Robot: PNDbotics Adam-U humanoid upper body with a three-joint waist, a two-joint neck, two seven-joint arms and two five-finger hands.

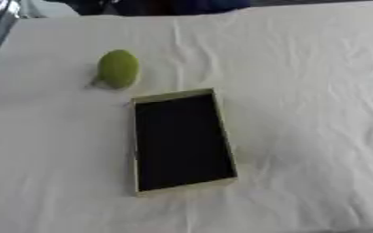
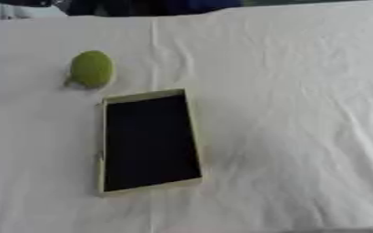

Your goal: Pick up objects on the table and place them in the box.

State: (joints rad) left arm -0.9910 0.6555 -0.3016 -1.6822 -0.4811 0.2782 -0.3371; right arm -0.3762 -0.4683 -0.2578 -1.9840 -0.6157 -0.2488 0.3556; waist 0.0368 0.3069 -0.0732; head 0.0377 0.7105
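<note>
Green fruit (image 1: 118,68) lies beside the box (image 1: 182,96); robot hand partly visible at top left edge, no legible writing

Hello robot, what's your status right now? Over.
Left hand partly in view at top left edge, right hand out of view. Green fruit on cloth, just beyond box's far left corner, apart from it. Box interior dark, looks empty. Nothing in the way.

No text, label, brand, number or sign is showing legibly anywhere. The box (image 1: 183,142) is showing only a plain pale rim and a dark inside, no print. The green object (image 1: 118,68) is showing no sticker or mark. The white cloth (image 1: 301,91) is lying unmarked.
</note>
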